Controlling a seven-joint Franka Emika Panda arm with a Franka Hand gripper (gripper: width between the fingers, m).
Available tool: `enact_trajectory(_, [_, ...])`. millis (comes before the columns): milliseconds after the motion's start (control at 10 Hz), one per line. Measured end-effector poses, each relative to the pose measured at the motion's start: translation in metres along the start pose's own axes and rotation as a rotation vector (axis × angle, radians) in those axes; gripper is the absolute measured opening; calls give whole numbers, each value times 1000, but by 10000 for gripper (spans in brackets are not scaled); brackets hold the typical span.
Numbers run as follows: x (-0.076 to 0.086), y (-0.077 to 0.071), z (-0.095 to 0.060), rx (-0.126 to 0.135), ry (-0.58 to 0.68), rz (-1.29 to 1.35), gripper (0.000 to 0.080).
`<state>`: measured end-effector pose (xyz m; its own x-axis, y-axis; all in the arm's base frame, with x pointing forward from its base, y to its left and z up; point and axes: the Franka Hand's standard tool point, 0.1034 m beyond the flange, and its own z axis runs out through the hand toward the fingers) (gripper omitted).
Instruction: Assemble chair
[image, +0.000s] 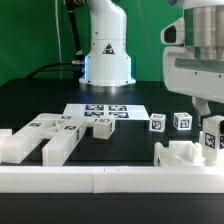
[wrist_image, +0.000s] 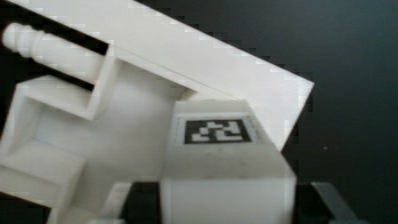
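Alignment matters: the tool (image: 205, 108) holds the tagged chair block (wrist_image: 222, 150) at four o'clock on the table (image: 40, 100). It pinches the block; the block should be lined up before any release.

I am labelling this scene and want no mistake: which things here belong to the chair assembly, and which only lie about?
For the job:
- chunky white pieces
- small tagged blocks
- slotted piece

Only lying about:
- marker board
- border rail
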<state>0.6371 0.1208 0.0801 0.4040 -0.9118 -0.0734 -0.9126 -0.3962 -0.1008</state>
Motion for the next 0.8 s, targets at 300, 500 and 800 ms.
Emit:
enact_trajectory(300, [-1, -1, -1, 1, -1, -107, 622])
enact_trajectory(500, [0, -2, -1, 0, 3, -338, 644])
enact_trajectory(800, [0, -1, 1, -4, 3, -600, 649])
